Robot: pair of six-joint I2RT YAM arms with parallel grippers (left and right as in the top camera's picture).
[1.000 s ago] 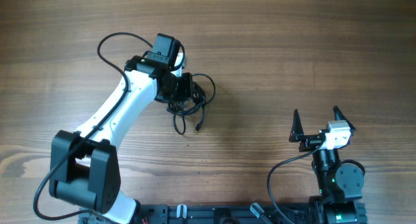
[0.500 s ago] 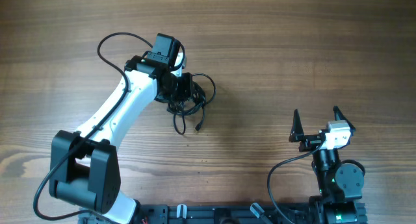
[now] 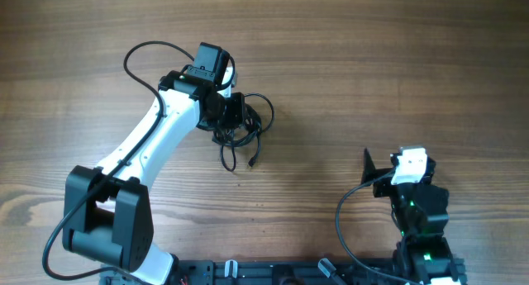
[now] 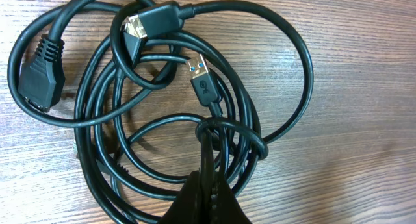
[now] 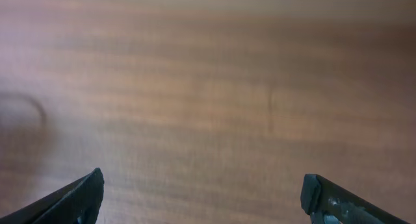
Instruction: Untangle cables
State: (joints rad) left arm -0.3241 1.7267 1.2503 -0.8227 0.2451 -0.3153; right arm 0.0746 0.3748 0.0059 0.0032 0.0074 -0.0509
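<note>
The cables (image 3: 246,124) lie as a tangle of black loops on the wooden table, left of centre. In the left wrist view they fill the frame (image 4: 130,120). A blue-tipped USB plug (image 4: 199,68), a pale-tipped plug (image 4: 138,25) and a wide ribbed connector (image 4: 40,73) lie among the loops. My left gripper (image 4: 208,188) (image 3: 230,113) is shut on one thin black strand at the bundle's near side. My right gripper (image 5: 205,198) (image 3: 387,165) stands wide open over bare wood at the front right, holding nothing.
The left arm's own thicker black wire (image 3: 140,58) arcs over the table behind the arm. The right arm's wire (image 3: 347,223) loops near the front edge. The arm bases (image 3: 289,273) line that front edge. The right wrist view is blurred.
The right arm's wrist has swung a little left and toward the front edge, its fingers still wide apart. The left arm and the cable bundle have not moved.
</note>
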